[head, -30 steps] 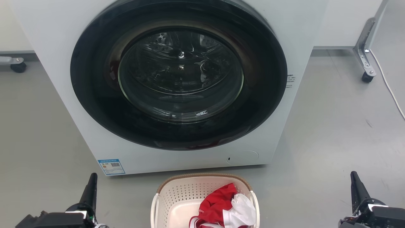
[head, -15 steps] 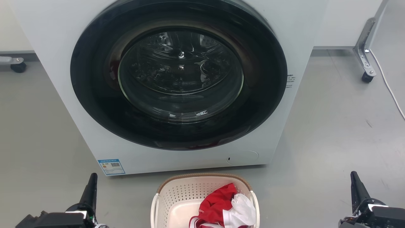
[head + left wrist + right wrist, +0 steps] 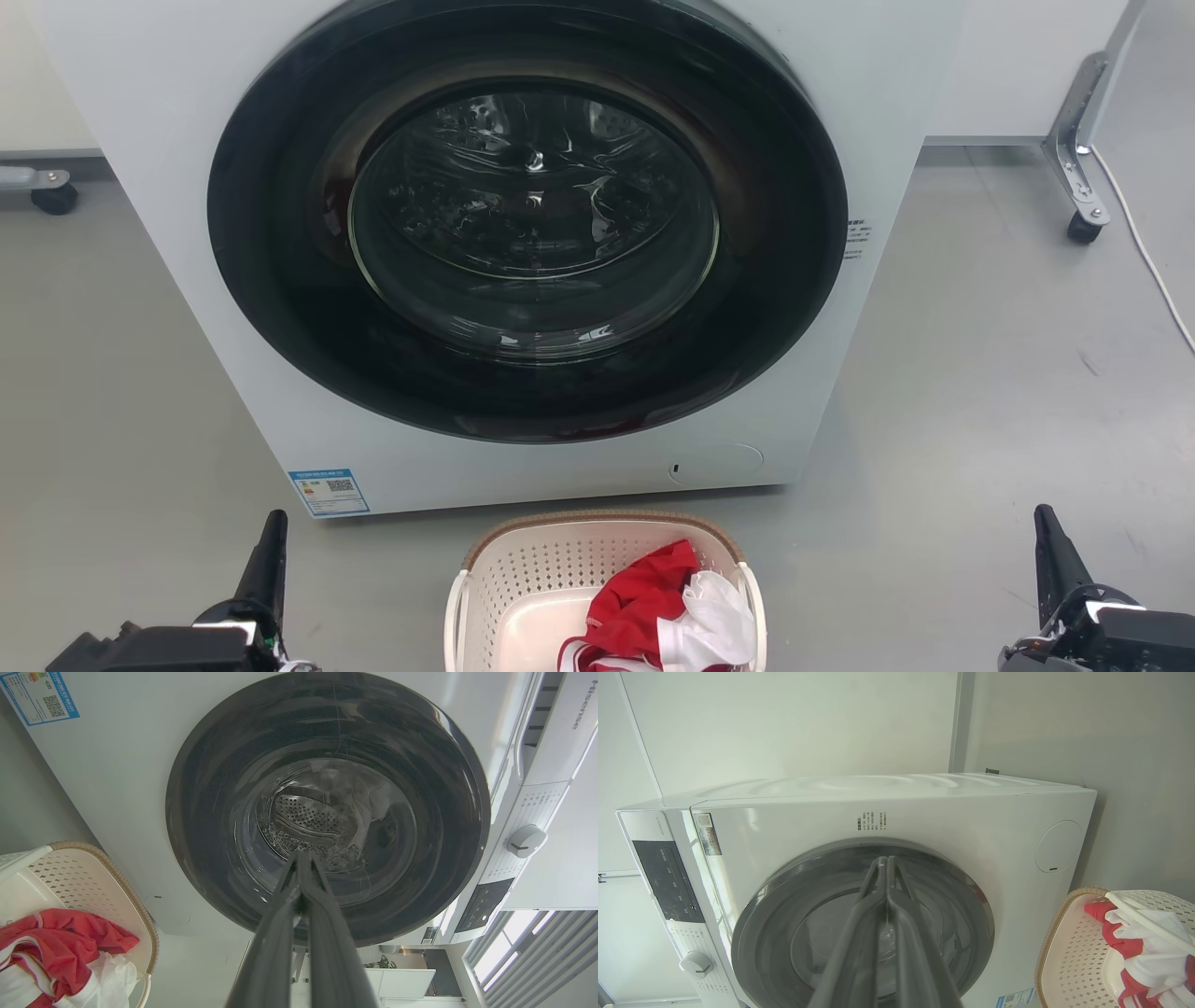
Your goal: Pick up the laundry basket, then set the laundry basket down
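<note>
Two pincers, both closed tip to tip and gripping nothing: your left gripper (image 3: pixel 271 541) is near left, your right gripper (image 3: pixel 1047 532) near right. One laundry basket (image 3: pixel 551 560) sits on the floor (image 3: pixel 980 373) near centre between them, well apart from both and just in front of the one washing machine (image 3: pixel 140 233), whose round door is closed. Two garments lie in it, one red garment (image 3: pixel 644 597) and one white garment (image 3: pixel 714 621), on its right side. Two casters show: caster far left (image 3: pixel 54 198), caster far right (image 3: pixel 1083 229). One white cable (image 3: pixel 1144 252) runs far right.
</note>
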